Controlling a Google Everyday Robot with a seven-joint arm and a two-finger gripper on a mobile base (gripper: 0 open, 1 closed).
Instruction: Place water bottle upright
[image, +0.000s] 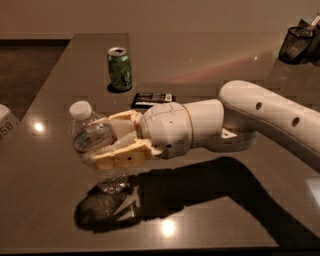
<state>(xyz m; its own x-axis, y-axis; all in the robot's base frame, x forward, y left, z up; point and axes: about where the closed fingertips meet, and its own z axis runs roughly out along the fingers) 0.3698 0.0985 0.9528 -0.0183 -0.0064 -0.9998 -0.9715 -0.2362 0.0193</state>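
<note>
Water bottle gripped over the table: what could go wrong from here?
1. The water bottle leans, cap toward the left, in the gripper; released like that, it could tip onto the table.
2. The fingers clamp its ribbed middle, so it may deform or slip.

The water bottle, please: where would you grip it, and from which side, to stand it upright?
Round its labelled middle, from the side, fingers level. The water bottle is tilted slightly, cap up, and its ribbed body is slim enough there. The gripper, extending from the picture's right, is shut on it at just that band.
</note>
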